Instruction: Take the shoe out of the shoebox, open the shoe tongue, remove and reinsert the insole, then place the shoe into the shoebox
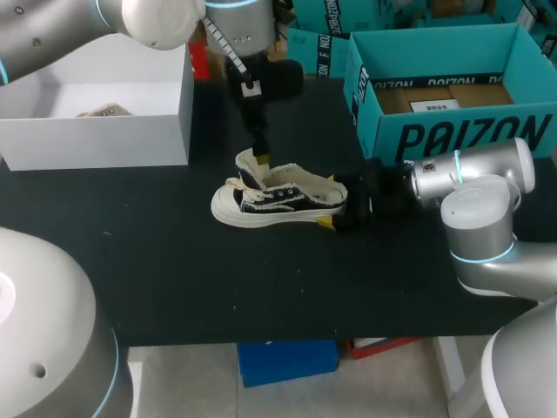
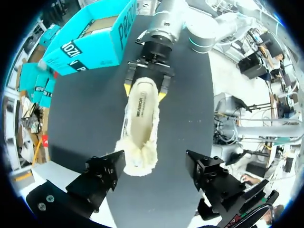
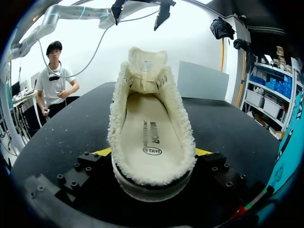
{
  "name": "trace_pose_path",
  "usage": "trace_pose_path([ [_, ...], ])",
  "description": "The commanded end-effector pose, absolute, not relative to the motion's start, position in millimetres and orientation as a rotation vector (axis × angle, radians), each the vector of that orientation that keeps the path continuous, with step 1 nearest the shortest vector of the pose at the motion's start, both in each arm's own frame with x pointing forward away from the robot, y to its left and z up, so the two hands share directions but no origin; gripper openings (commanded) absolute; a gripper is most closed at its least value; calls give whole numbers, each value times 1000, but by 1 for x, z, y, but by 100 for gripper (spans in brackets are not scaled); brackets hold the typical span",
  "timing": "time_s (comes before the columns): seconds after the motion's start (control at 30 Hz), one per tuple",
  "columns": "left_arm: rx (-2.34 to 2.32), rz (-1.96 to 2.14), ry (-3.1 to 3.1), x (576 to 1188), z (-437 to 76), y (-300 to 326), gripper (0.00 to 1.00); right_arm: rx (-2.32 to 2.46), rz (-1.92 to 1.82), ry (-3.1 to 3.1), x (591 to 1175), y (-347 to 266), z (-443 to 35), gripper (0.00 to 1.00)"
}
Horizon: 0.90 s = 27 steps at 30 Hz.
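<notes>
- gripping the heel of the shoe from both sides, the right gripper pins it sole-down near the middle of the black table. the teal shoebox stands open, apart from the shoe, past its heel end.
- and the left gripper?
- it hangs above the toe end with its fingers spread wide, holding nothing. the tongue stands up, the throat is open and the insole lies flat inside.
- how will the shoe handle?
- light, by the look of it. the upper seems soft and the fleecy lining will give under a finger. the rubber sole looks stiff, so the heel clamp is probably the firm place to steady it.
- where should it take the insole?
- likely at its rim in the open throat, one finger slipped under and one on top. it looks thin and floppy, so it should bend as it lifts, and the fleece may drag on it. a pinch on the lining alone would only tug the shoe.
</notes>
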State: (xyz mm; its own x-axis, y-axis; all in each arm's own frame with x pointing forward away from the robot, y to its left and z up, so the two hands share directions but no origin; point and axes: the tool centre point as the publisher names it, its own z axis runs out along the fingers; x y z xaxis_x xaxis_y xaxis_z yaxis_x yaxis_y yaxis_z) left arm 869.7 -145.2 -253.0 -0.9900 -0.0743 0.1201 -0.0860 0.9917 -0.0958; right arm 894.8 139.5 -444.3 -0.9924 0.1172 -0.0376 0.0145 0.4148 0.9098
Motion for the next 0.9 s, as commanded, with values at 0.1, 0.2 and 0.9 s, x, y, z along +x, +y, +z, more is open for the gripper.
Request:
trace_pose_path([
  [0.1,-102,77,-2947,883,-256,-157,0,121,1645,2563,895,138,-446,0],
  [0.2,-102,77,-2947,883,-256,-157,0,121,1645,2563,895,138,-446,0],
  [0.9,-81,169,-2905,893,-285,-157,0,121,1645,2563,895,138,-446,0],
])
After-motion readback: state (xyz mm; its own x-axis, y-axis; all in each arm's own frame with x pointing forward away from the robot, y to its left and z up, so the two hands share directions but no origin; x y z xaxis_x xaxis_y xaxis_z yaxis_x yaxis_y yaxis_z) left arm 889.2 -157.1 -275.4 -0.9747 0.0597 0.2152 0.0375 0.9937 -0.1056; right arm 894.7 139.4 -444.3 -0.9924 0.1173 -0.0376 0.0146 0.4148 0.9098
